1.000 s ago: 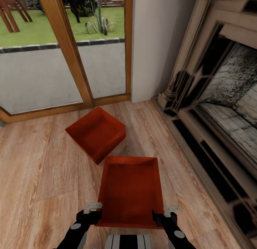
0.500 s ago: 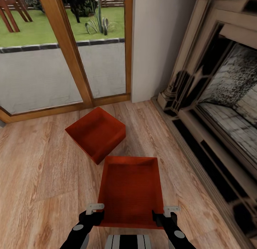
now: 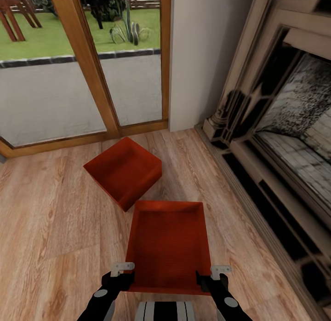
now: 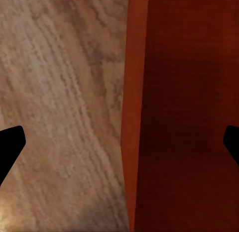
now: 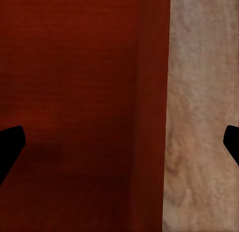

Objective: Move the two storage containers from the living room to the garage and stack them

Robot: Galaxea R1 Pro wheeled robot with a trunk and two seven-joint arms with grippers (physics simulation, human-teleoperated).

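Two rust-red storage containers lie on the light wood-plank flooring of the living room. The near container (image 3: 168, 243) is straight ahead, open side up. The far container (image 3: 123, 171) sits turned at an angle just beyond it, toward the glass doors. My left gripper (image 3: 122, 279) is at the near container's left front corner. In the left wrist view the left gripper (image 4: 121, 145) is open, its fingertips far apart and straddling the container's wall (image 4: 130, 92). My right gripper (image 3: 210, 279) is at the right front corner; this open right gripper (image 5: 119, 147) straddles the opposite wall (image 5: 152, 92).
Wood-framed glass doors (image 3: 87, 63) stand ahead, with a white wall section (image 3: 202, 59) beside them. An ornate dark fireplace (image 3: 280, 128) runs along the right, its base (image 3: 257, 206) close to the near container. Open plank floor (image 3: 46, 229) lies to the left.
My left gripper has shifted slightly inward toward the near container's left wall. The right gripper and both containers have stayed put.
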